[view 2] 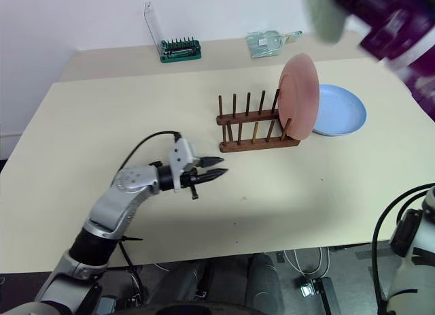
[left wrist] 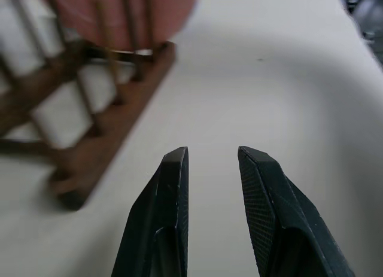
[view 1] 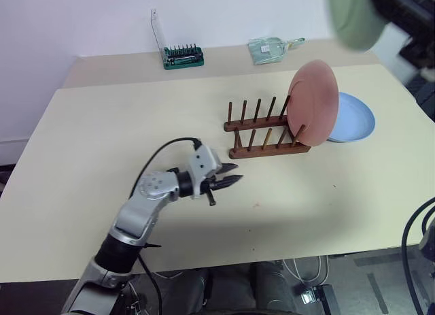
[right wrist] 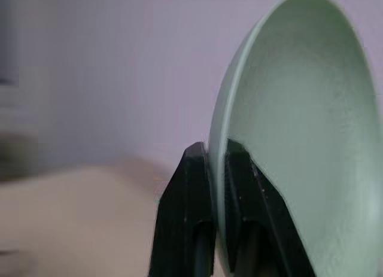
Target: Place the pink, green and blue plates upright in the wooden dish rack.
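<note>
The pink plate [view 1: 312, 104] stands upright in the right-end slot of the wooden dish rack [view 1: 262, 135]. Just right of the rack, the blue plate [view 1: 355, 119] lies flat on the table. High at the upper right, blurred, is the green plate [view 1: 355, 15]. My right gripper [right wrist: 209, 148] is shut on the rim of that green plate [right wrist: 299, 127], one finger on each side. My left gripper [view 1: 231, 182] hovers low over the table in front of the rack's left end, partly open and holding nothing, pointing toward the rack [left wrist: 90, 127].
A green screwdriver-bit holder [view 1: 182, 56] and a clear plastic packet [view 1: 268, 50] sit at the table's far edge. A black cable [view 1: 413, 226] hangs off the table's near right corner. The cream table [view 1: 102, 138] spreads wide to the rack's left.
</note>
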You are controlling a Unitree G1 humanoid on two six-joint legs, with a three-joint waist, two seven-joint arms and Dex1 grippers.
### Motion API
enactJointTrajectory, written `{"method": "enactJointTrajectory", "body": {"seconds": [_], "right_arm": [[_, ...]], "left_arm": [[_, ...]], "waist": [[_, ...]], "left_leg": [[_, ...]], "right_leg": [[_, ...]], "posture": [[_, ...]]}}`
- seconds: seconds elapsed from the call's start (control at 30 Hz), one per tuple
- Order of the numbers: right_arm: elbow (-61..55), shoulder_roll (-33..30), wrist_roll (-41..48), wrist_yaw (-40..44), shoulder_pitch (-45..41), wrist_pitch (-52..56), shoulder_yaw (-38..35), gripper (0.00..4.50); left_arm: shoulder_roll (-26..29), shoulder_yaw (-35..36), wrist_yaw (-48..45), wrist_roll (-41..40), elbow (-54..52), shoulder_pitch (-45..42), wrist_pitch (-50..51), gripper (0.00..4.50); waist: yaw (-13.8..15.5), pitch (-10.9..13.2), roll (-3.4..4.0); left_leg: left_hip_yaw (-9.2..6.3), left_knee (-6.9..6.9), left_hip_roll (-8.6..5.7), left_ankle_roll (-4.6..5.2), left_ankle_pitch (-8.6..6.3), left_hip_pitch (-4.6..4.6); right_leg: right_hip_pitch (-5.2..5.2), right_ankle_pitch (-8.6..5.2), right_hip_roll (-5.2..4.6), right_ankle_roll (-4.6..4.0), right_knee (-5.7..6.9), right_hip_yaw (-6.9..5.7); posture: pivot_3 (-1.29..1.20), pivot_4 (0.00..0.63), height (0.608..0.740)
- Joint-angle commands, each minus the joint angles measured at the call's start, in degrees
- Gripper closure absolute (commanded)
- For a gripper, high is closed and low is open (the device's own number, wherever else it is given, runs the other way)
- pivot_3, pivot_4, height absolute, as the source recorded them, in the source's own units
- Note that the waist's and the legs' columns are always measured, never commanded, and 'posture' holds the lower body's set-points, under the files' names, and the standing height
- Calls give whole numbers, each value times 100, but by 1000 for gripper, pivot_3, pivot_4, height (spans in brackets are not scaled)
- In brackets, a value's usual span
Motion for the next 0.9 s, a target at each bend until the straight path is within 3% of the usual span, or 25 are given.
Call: {"method": "enactJointTrajectory", "body": {"seconds": [0.03, 0.1, 0.33, 0.8, 0.9], "right_arm": [[-93, 339, 932, -791, -141, 556, 110, 4435], [139, 676, 1233, -1411, -193, 832, 349, 4435], [747, 1218, 1826, -2316, -123, 1247, 471, 4435], [1344, 1588, 1446, -2655, 44, 1460, 593, 4435], [1147, 1554, 1047, -2473, 47, 1299, 710, 3480]], "left_arm": [[143, 397, 60, -224, -370, 177, -174, 3209], [306, 614, 91, -285, -461, 331, -143, 3209], [535, 722, 256, -330, -686, 589, -4, 3209], [488, 531, 424, -454, -927, 240, 538, 3209], [472, 497, 421, -446, -899, 215, 539, 3209]], "waist": [[-2, -2, -5], [-27, -6, -15], [-24, -5, -15], [-38, -5, -14], [-41, -5, -14]], "left_leg": [[4, 2, 0, 1, 0, 1], [8, 5, 1, 3, -2, 6], [10, -1, 10, -9, 5, -3], [13, -2, 11, -7, 5, -1], [13, -3, 11, -7, 5, -1]], "right_leg": [[1, 2, -1, -2, 0, 0], [4, 6, -1, -6, 0, 0], [-13, 8, 8, -11, 6, 0], [-13, 9, 10, -11, 6, 0], [-14, 9, 11, -11, 5, 0]], "posture": [[0, 150, 740], [0, 150, 740], [0, 150, 740], [0, 150, 740], [0, 150, 740]]}}
